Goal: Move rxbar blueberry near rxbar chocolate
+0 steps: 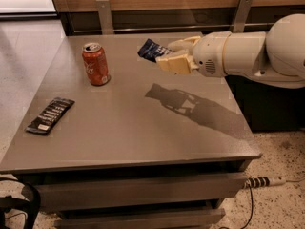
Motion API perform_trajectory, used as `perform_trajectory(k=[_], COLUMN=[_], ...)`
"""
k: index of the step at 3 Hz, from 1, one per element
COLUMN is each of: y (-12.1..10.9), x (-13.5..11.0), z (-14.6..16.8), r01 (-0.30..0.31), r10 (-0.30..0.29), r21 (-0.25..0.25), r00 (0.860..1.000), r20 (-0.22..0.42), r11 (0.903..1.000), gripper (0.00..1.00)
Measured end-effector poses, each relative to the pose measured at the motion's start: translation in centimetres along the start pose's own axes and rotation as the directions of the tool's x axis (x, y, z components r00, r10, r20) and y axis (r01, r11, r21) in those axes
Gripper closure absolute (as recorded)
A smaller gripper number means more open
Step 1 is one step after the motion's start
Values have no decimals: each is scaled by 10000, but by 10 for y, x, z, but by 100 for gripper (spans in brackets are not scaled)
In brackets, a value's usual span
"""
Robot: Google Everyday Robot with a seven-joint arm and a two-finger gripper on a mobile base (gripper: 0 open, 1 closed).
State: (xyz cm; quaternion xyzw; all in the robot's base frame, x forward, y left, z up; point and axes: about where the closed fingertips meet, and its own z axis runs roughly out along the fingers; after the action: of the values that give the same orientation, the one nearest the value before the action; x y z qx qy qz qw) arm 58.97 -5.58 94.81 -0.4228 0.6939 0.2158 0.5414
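Observation:
My gripper point(167, 54) comes in from the right and is shut on the rxbar blueberry point(151, 49), a dark blue wrapper sticking out to the left of the fingers point(175, 62). It holds the bar in the air above the back middle of the grey table point(143, 128); its shadow falls on the tabletop below. The rxbar chocolate point(50, 115), a black wrapper with white text rows, lies flat near the table's left edge, far left and forward of the gripper.
A red soda can point(95, 64) stands upright at the back left, between the gripper and the black bar. A wooden wall with metal brackets point(104, 14) runs behind the table. A power strip point(265, 181) lies on the floor at the right.

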Motion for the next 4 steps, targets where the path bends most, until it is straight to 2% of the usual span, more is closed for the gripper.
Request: perform_trajectory(k=[1, 2, 3, 4], y=[45, 52, 76, 121], x=[-19, -20, -25, -30], z=[15, 22, 39, 54], r01=[580, 622, 769, 858], r10=[-513, -541, -640, -701], r21=[-1084, -1282, -1853, -2334], r00=[9967, 9964, 9951, 9947], r20=[635, 660, 748, 748], r11=[9924, 9898, 9797, 9686], gripper=[100, 100, 100, 100])
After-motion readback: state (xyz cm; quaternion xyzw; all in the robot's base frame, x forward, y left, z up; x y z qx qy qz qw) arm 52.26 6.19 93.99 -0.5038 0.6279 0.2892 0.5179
